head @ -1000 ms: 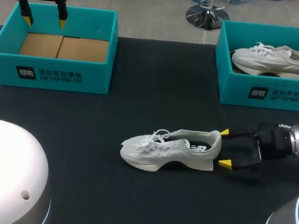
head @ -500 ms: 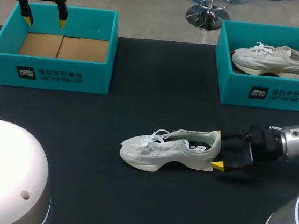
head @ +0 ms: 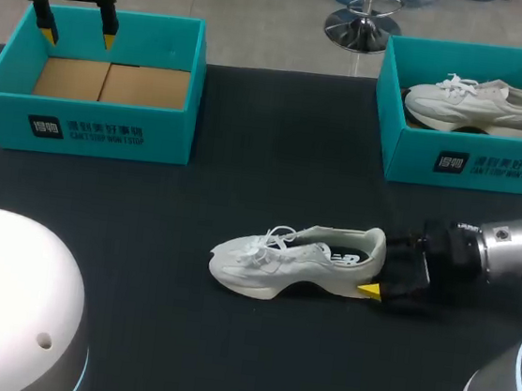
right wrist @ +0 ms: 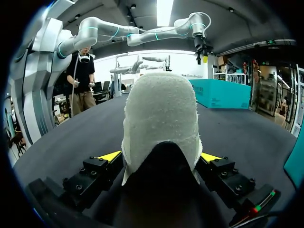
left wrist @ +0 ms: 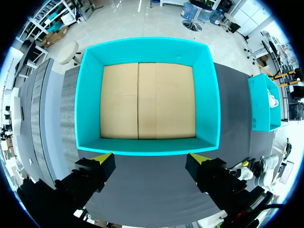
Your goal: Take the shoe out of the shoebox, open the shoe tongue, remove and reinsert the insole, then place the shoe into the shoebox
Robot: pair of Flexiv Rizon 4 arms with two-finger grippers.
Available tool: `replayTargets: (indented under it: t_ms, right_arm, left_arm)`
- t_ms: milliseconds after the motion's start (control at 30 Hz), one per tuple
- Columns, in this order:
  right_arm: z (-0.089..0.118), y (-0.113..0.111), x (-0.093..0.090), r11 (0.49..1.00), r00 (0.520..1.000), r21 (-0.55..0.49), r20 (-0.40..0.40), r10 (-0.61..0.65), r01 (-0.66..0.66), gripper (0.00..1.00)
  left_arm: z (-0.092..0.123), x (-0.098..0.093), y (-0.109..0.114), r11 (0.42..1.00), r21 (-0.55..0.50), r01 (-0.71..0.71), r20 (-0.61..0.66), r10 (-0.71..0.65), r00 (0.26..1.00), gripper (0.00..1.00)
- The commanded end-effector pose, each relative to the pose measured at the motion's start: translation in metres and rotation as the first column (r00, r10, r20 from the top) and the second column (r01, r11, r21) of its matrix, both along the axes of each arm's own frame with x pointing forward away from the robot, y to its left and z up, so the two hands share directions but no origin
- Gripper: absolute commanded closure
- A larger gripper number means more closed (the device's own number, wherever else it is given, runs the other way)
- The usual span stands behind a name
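Already done: shoe point(head: 296, 261) is out of any shoebox and lies on its sole mid-counter point(head: 194, 207), toe toward the left arm's side.
Step in hand: judged to be securing the heel before the tongue is opened.
Not yet done: tongue appears closed under the laces; insole point(head: 334, 256) appears seated inside; its removal and reinsertion and the return to a shoebox all remain.
Right hand point(head: 378, 263): fingers clamped on the shoe's heel, one on each side.
Left hand point(head: 78, 38): fingers apart, holding nothing, hanging over the far rim of the left shoebox point(head: 89, 129).
Left shoebox: only its cardboard floor shows; judged the likely destination.
Right shoebox point(head: 472, 168): holds a second shoe point(head: 479, 100).
Head view only: whole layout, both boxes, shoe orientation; just one yellow tip of the right hand shows, the other hidden behind the heel.
Right wrist view only: both yellow tips pressed against the heel's two sides; the shoe's opening is hidden.
Left wrist view only: straight look down into the left shoebox, confirming nothing lies in it.
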State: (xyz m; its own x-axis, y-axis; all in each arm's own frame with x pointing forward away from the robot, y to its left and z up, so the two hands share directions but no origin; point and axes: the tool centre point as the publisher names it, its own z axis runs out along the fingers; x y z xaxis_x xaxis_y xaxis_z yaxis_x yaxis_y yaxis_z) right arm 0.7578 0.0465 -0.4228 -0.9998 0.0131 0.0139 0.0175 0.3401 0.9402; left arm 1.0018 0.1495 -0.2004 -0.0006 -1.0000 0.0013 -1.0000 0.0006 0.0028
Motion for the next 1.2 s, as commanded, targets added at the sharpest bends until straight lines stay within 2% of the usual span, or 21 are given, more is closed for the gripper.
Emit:
replayTargets:
  t_ms: [33,267,300,333,367,867,933,1000,1067,1133,1200]
  right_arm:
    - [-0.005,0.006,0.002,1.000,1.000,0.003,-0.008,0.009,-0.009,0.00]
    - [-0.011,0.006,0.000,1.000,1.000,-0.008,-0.026,0.006,-0.006,0.00]
    - [-0.012,0.006,0.000,1.000,1.000,-0.009,-0.025,0.005,-0.006,0.08]
    - [-0.014,0.006,0.001,1.000,1.000,-0.011,-0.027,0.004,-0.004,0.87]
    - [-0.016,0.006,0.001,1.000,1.000,-0.013,-0.030,0.004,-0.004,1.00]
    - [-0.017,0.007,0.001,1.000,0.999,-0.012,-0.035,-0.004,0.004,1.00]
    - [-0.017,0.007,0.001,1.000,0.999,-0.012,-0.035,-0.004,0.004,1.00]
    - [-0.017,0.007,0.001,1.000,0.999,-0.012,-0.035,-0.004,0.004,1.00]
    - [-0.017,0.007,0.001,1.000,0.999,-0.012,-0.035,-0.004,0.004,1.00]
    - [-0.017,0.007,0.001,1.000,0.999,-0.012,-0.035,-0.004,0.004,1.00]
    - [-0.017,0.007,0.001,1.000,0.999,-0.012,-0.035,-0.004,0.004,1.00]
  left_arm:
    - [0.000,0.000,0.000,1.000,0.001,0.000,0.000,0.000,1.000,0.00]
    - [0.000,0.000,0.000,1.000,0.001,0.000,0.000,0.000,1.000,0.00]
    - [0.000,0.000,0.000,1.000,0.001,0.000,0.000,0.000,1.000,0.00]
    - [0.000,0.000,0.000,1.000,0.001,0.000,0.000,0.000,1.000,0.00]
    - [0.000,0.000,0.000,1.000,0.001,0.000,0.000,0.000,1.000,0.00]
    - [0.000,0.000,0.000,1.000,0.001,0.000,0.000,0.000,1.000,0.00]
    - [0.008,0.003,0.002,1.000,-0.021,-0.019,-0.004,0.019,1.000,0.00]
    - [0.014,-0.004,-0.005,0.999,-0.020,-0.033,0.022,0.033,0.999,0.00]
    - [0.016,-0.019,-0.023,0.999,-0.039,-0.008,0.014,0.009,1.000,0.00]
    - [0.012,-0.040,-0.047,0.999,0.003,0.034,0.045,-0.034,0.998,0.00]
    - [0.002,-0.069,-0.076,0.997,-0.006,0.075,-0.005,-0.075,0.997,0.00]
